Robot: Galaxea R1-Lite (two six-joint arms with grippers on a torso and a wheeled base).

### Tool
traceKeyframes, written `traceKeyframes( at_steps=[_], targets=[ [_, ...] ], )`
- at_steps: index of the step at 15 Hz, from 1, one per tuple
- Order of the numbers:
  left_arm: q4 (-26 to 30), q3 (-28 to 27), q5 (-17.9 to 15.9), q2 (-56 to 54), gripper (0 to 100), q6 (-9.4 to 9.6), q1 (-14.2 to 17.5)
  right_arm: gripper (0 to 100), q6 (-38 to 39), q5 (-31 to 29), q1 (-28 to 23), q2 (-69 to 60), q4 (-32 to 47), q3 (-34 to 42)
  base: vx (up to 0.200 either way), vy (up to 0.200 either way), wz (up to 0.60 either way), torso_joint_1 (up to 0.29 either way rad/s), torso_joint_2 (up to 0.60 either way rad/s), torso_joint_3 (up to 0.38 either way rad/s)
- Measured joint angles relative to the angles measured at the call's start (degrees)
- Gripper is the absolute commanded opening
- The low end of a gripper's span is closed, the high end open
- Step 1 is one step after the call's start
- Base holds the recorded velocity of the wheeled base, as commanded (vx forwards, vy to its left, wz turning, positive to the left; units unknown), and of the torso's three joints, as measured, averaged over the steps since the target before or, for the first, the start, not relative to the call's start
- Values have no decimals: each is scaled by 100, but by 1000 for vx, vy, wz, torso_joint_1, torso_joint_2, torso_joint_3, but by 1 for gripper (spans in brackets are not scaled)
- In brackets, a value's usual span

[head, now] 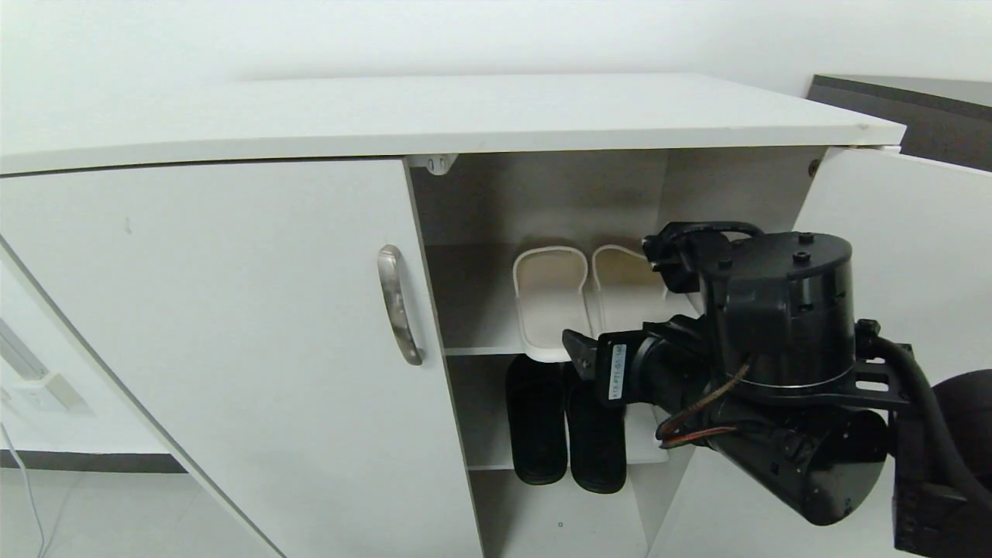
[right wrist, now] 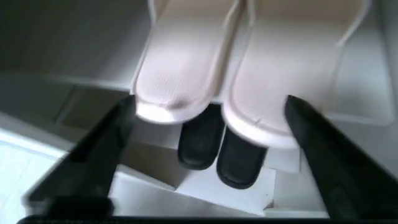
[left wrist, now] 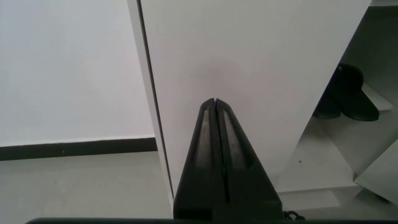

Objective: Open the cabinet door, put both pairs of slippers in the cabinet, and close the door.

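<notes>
Door open, prob. light, stiff: push free edge. White slippers & black slippers shelved. Right gripper wide open, empty; left gripper pressed shut, empty.

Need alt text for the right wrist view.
A pair of white slippers lies side by side on the upper shelf, their near ends overhanging its front edge. The right tool, open, has one finger on either side of those ends. Black slippers sit lower down, beneath them.
</notes>
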Motion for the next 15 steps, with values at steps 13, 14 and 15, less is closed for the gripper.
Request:
traceKeyframes(
  at_steps=[13,14,15],
  targets=[
    [-5,0,-7,0,0,0,0,0,-13,-49,187,286,-495,135,-77,0,0,1,0,1],
    [-5,0,-10,0,0,0,0,0,-18,-49,189,288,-485,137,-200,0,0,2,-2,2],
    [0,0,-7,0,0,-2,0,0,-20,-49,184,290,-479,137,-200,0,0,2,7,2]
  ],
)
